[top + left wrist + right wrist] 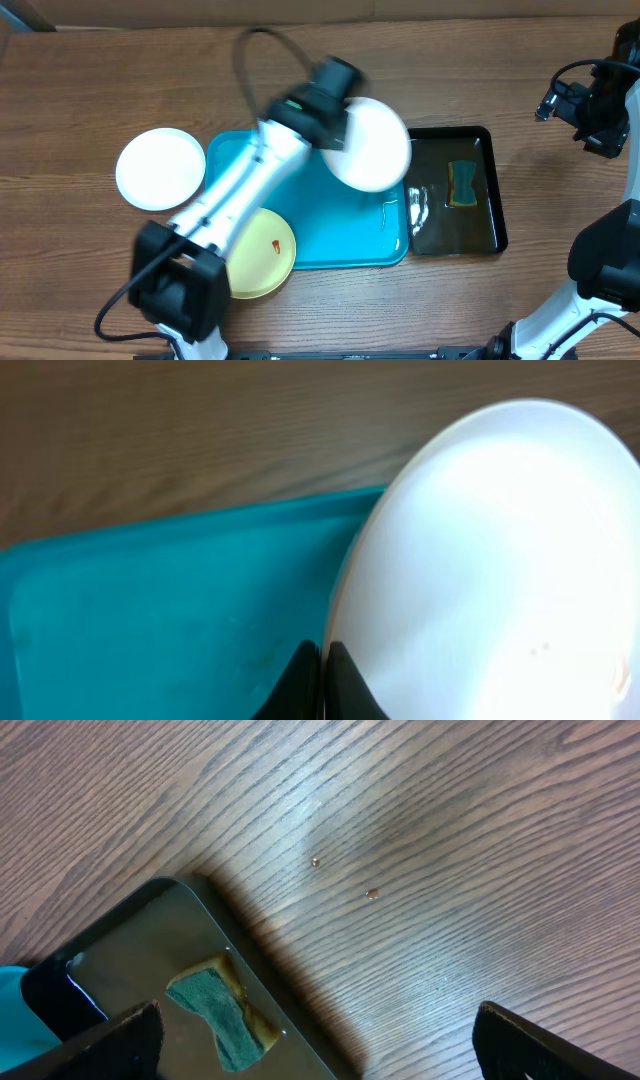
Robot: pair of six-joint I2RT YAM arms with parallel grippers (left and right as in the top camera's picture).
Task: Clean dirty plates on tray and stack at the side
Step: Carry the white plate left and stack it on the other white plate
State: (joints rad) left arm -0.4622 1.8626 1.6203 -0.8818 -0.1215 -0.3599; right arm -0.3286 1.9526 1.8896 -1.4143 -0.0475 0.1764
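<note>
now the left gripper (pixel 322 678) is clamped on the rim of a white plate (pixel 375 145), holding it over the turquoise tray's (pixel 345 235) far right corner. a second white plate (pixel 160 168) lies left of the tray and the yellow-green plate (pixel 262 255) overlaps its near left corner. right of the tray, the right gripper (pixel 320 1045) hangs wide open, empty.

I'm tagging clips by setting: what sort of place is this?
Probably a robot lab's tabletop dishwashing setup rather than a real kitchen: a bare wooden table, a black tray holding a sponge, and a pale yellow plate at the edge of a turquoise tray.
</note>
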